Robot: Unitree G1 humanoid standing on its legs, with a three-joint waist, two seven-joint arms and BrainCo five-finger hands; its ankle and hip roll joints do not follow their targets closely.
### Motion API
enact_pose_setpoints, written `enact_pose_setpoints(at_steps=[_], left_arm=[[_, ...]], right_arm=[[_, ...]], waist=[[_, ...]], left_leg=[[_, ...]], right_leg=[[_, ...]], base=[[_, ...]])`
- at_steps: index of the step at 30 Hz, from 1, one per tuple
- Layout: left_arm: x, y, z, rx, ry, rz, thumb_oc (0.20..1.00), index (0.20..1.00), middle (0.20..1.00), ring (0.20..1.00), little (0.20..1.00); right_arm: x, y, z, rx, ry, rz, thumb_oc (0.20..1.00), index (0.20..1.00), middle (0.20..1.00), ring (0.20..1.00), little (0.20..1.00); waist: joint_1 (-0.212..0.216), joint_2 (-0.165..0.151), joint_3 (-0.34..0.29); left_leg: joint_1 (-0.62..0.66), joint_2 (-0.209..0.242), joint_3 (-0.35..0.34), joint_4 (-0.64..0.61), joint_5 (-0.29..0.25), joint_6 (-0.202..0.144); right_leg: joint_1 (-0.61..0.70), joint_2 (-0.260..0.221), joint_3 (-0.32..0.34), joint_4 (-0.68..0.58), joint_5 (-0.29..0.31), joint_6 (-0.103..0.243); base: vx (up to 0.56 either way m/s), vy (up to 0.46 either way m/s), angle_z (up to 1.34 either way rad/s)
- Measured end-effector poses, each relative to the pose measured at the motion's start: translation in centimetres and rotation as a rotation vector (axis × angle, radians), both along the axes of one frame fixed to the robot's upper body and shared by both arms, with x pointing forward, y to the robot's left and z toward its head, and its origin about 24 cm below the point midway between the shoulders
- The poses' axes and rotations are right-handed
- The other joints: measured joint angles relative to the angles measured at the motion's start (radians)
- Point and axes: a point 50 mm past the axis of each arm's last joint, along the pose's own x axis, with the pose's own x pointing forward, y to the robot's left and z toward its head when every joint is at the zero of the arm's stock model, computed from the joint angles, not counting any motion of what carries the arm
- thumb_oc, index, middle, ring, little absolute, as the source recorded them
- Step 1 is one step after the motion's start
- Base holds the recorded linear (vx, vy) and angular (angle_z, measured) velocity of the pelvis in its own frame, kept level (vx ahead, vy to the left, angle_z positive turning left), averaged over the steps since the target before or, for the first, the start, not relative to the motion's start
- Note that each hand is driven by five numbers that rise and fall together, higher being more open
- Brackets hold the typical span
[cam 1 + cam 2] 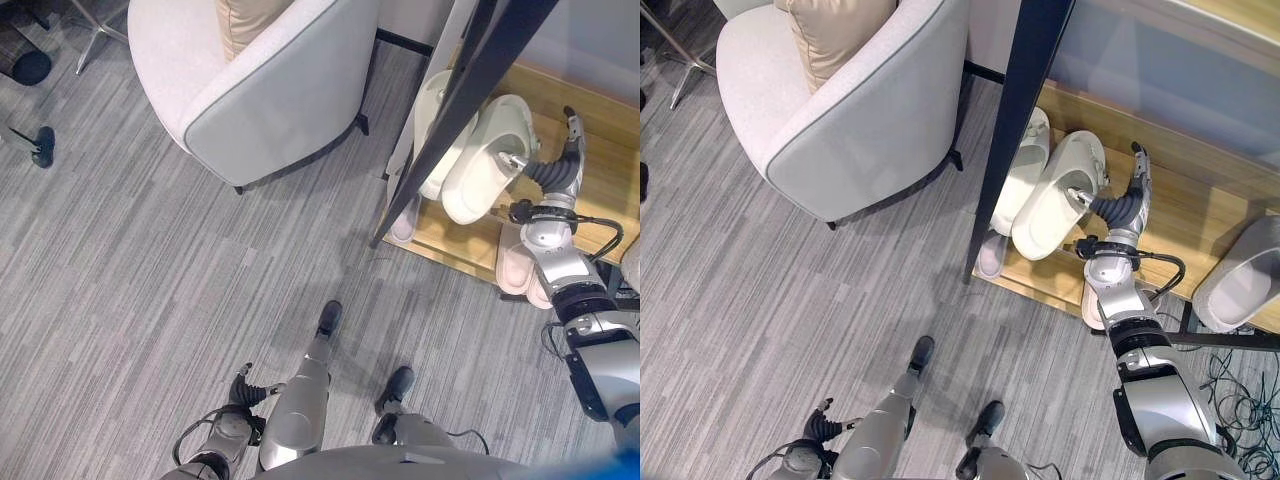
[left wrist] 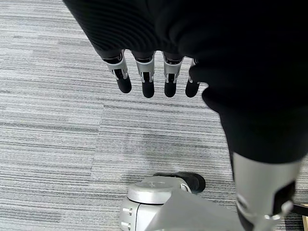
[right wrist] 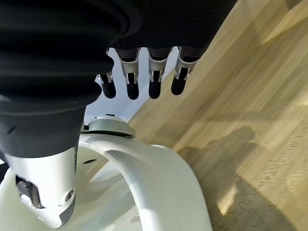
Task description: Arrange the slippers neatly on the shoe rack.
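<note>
Here the right hand (image 1: 1118,205) reaches over the light wooden shoe rack (image 1: 1185,215), fingers (image 3: 153,82) straight, thumb hooked inside the strap of a white slipper (image 1: 1055,195) and nudging it as it rests on the rack. A second white slipper (image 1: 1020,170) lies just beside it on the shelf. The left hand (image 2: 149,77) hangs low over the grey striped carpet (image 1: 150,280), fingers relaxed and holding nothing. A pale grey upholstered armchair (image 1: 255,75) stands near the rack's left end.
</note>
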Motion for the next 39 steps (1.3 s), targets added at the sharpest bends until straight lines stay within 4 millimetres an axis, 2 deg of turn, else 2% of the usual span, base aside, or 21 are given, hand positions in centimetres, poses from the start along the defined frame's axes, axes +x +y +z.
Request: enact_pose_setpoints(at_steps=[1,2,3,6,13,16,18,24,25,26,27,39], left_arm=[[0.0,0.0,0.0,0.0,0.0,0.0,1.0,1.0,1.0,1.0,1.0],[0.0,0.0,0.0,-0.001,0.0,0.0,1.0,1.0,1.0,1.0,1.0],[0.0,0.0,0.0,-0.001,0.0,-0.001,1.0,1.0,1.0,1.0,1.0],[0.1,-0.4,-0.1,-0.011,-0.003,0.0,1.0,1.0,1.0,1.0,1.0],[0.2,-0.5,0.0,-0.016,-0.008,0.007,1.0,1.0,1.0,1.0,1.0],[0.3,-0.6,0.0,-0.017,-0.009,0.007,1.0,1.0,1.0,1.0,1.0],[0.5,-0.6,0.0,-0.016,-0.013,0.006,1.0,1.0,1.0,1.0,1.0],[1.6,-0.6,0.4,-0.013,-0.041,0.0,1.0,1.0,1.0,1.0,1.0],[1.7,-0.6,0.5,-0.011,-0.044,0.0,1.0,1.0,1.0,1.0,1.0],[1.7,-0.5,0.5,-0.01,-0.045,0.0,1.0,1.0,1.0,1.0,1.0],[1.8,-0.4,0.5,-0.007,-0.046,0.001,1.0,1.0,1.0,1.0,1.0],[1.8,-0.3,0.6,0.01,-0.052,0.015,1.0,1.0,1.0,1.0,1.0]], right_arm=[[0.0,-0.1,0.0,0.021,-0.001,-0.002,0.57,0.57,0.57,0.57,0.57],[0.0,-0.1,0.0,0.025,0.0,-0.002,0.344,0.344,0.344,0.344,0.344],[0.0,-0.1,0.0,0.024,0.0,-0.001,0.2,0.2,0.2,0.2,0.2],[0.2,-0.4,0.3,0.031,-0.008,-0.02,0.2,0.2,0.2,0.2,0.2],[-0.1,-1.0,0.5,-0.028,-0.031,-0.11,0.2,0.2,0.2,0.2,0.2],[-0.3,-1.5,1.2,-0.114,-0.044,-0.136,0.2,0.2,0.2,0.2,0.2],[-0.4,-1.6,1.5,-0.239,-0.024,-0.136,0.2,0.2,0.2,0.2,0.2],[0.4,-0.3,2.0,-0.342,-0.008,-0.11,0.2,0.2,0.2,0.2,0.2],[0.4,-0.2,2.1,-0.343,-0.011,-0.11,0.727,0.727,0.727,0.727,0.727],[0.5,-0.2,2.2,-0.342,-0.013,-0.112,0.903,0.903,0.903,0.903,0.903],[0.5,-0.2,2.3,-0.341,-0.011,-0.114,1.0,1.0,1.0,1.0,1.0],[0.4,-1.1,2.9,-0.315,-0.05,-0.248,1.0,1.0,1.0,1.0,1.0]], waist=[[0.001,0.001,0.0],[0.001,0.002,0.0],[0.003,0.003,0.0],[0.018,0.018,-0.001],[0.018,0.018,0.0],[0.02,0.019,0.0],[0.019,0.018,0.001],[0.01,0.005,0.012],[0.01,0.003,0.014],[0.009,-0.001,0.016],[0.009,-0.006,0.02],[-0.006,-0.009,0.022]], left_leg=[[-0.002,0.0,0.0,0.0,0.0,0.0],[-0.004,-0.001,0.0,0.0,0.0,0.0],[-0.005,-0.001,0.0,0.0,0.0,0.0],[-0.007,-0.002,0.0,0.0,0.0,0.0],[-0.007,-0.002,0.0,0.0,0.0,0.0],[-0.007,-0.003,-0.001,0.0,0.0,0.0],[-0.008,-0.002,-0.001,0.0,0.0,0.0],[-0.01,-0.001,-0.002,0.0,0.0,0.0],[-0.011,-0.001,-0.002,0.0,0.0,0.0],[-0.011,-0.001,-0.001,0.0,0.0,0.0],[-0.011,-0.001,-0.001,0.0,0.0,0.0],[-0.011,-0.001,0.0,0.0,0.0,0.0]], right_leg=[[-0.002,0.0,0.0,0.0,0.0,0.0],[-0.005,-0.001,0.0,0.0,0.0,0.0],[-0.005,-0.001,0.0,0.0,0.0,0.0],[-0.007,-0.002,0.0,0.0,0.0,0.0],[-0.007,-0.002,0.0,0.0,0.0,0.0],[-0.007,-0.002,-0.001,0.0,0.0,0.0],[-0.008,-0.001,-0.001,0.0,0.0,0.0],[-0.01,0.0,-0.001,0.0,0.0,0.0],[-0.011,0.0,-0.001,0.0,0.0,0.0],[-0.012,0.0,-0.001,0.0,0.0,0.0],[-0.012,0.0,-0.001,0.0,0.0,0.0],[-0.012,0.0,0.0,0.0,0.0,0.0]], base=[[0.0,0.0,0.0],[0.0,0.0,0.0],[0.0,0.0,0.0],[0.0,0.0,0.0],[0.0,0.0,0.0],[0.0,0.0,0.0],[0.0,0.0,0.0],[0.0,0.0,0.0],[0.0,0.0,0.0],[0.0,0.0,0.0],[0.0,0.0,0.0],[0.0,0.0,0.0]])
